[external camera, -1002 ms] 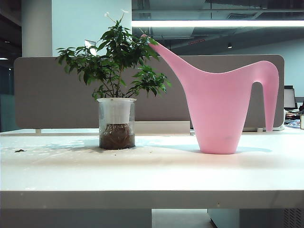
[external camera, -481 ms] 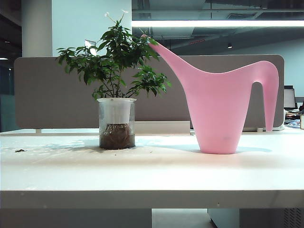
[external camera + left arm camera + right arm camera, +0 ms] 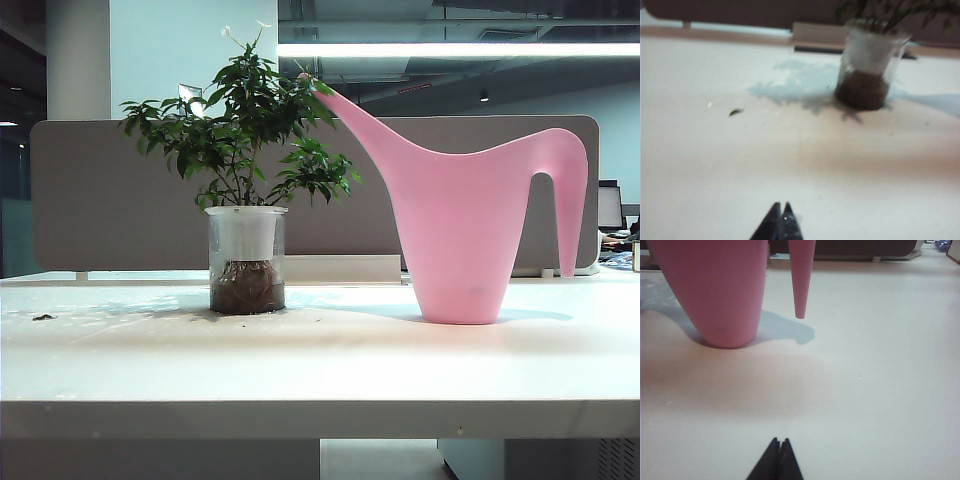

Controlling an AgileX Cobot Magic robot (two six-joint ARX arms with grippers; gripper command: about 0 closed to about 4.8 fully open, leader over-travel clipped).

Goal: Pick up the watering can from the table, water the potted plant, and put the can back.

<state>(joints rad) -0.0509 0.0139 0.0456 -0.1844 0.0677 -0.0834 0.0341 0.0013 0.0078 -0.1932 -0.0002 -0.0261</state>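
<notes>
The pink watering can [image 3: 460, 240] stands upright on the white table [image 3: 320, 370], right of centre, its spout reaching toward the potted plant [image 3: 245, 255]. That plant stands left of centre in a clear glass jar. Neither arm shows in the exterior view. My left gripper [image 3: 781, 206] is shut and empty, low over the table well short of the potted plant [image 3: 862, 75]. My right gripper [image 3: 779, 441] is shut and empty, well short of the watering can [image 3: 720, 290], whose drooping handle tip [image 3: 800, 290] hangs beside the body.
A grey partition [image 3: 110, 200] runs along the table's far edge. Soil specks and a small dark leaf scrap [image 3: 736, 112] lie on the tabletop left of the plant. A thick pale front edge [image 3: 320, 418] bounds the table.
Nothing has shifted in the exterior view; can and plant stand as before.
</notes>
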